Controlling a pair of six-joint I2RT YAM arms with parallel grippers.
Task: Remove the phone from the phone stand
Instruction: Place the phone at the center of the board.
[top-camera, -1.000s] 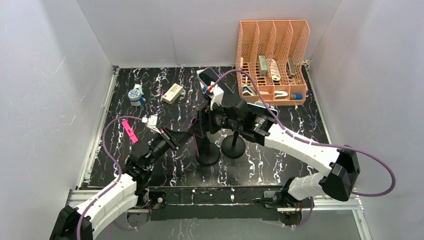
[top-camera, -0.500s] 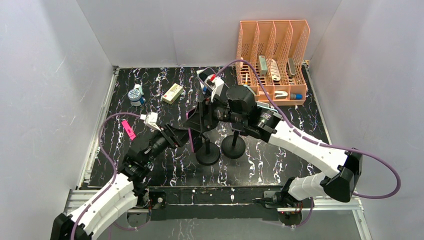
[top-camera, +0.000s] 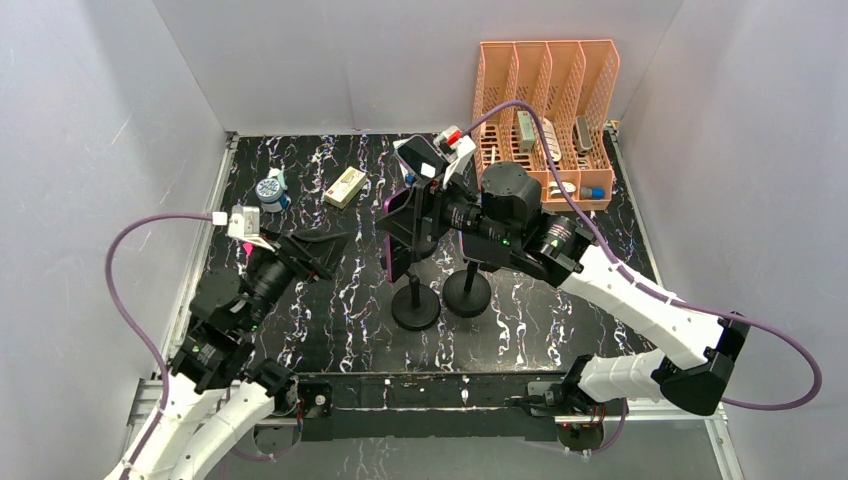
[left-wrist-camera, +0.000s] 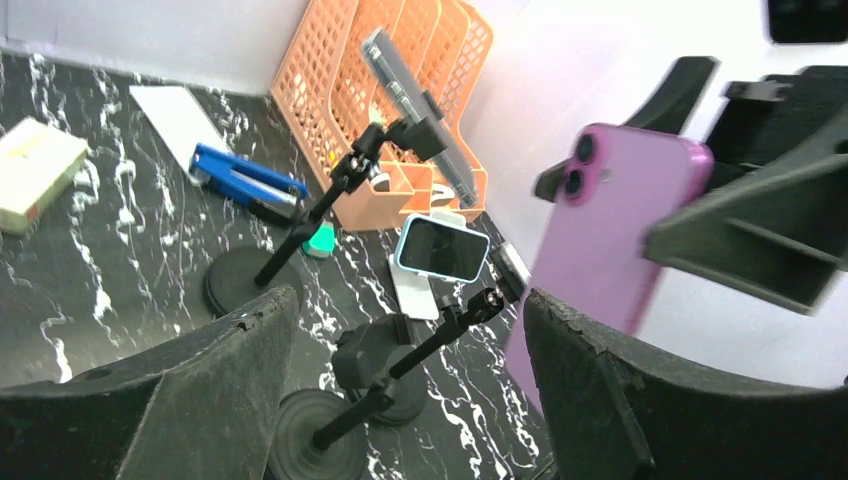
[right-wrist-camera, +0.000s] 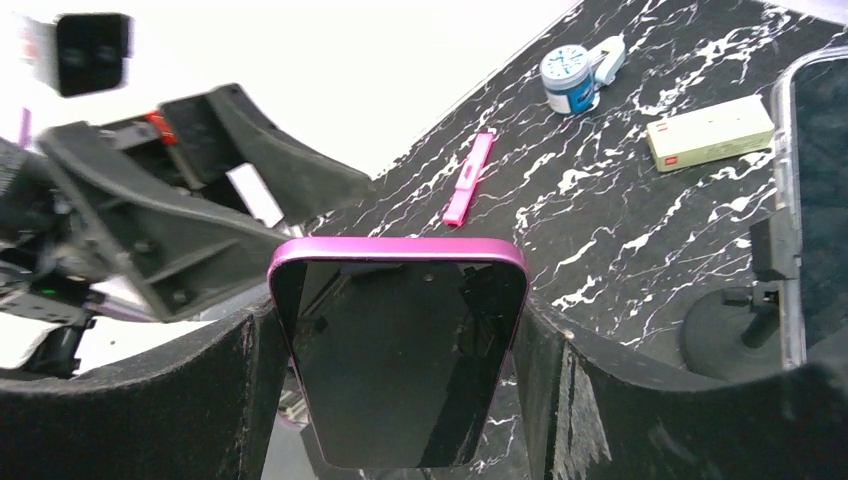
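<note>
Magenta phone (right-wrist-camera: 398, 370), rigid, slick and breakable, is being pinched by its long edges in the right gripper (right-wrist-camera: 398, 330), seemingly clear of the phone stand (top-camera: 415, 308); left gripper (top-camera: 320, 250) is being held spread at nine o'clock.

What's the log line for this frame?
pink smartphone: off stand, in right gripper | black phone stand: bare | left gripper: open, empty

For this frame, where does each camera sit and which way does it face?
Top: above and behind the bases, looking down on the table; both arms show.
Left wrist: faces the stands, rack and phone; own fingers frame it.
Right wrist: faces the left end effector; own fingers flank the phone.
All three share the phone.
</note>
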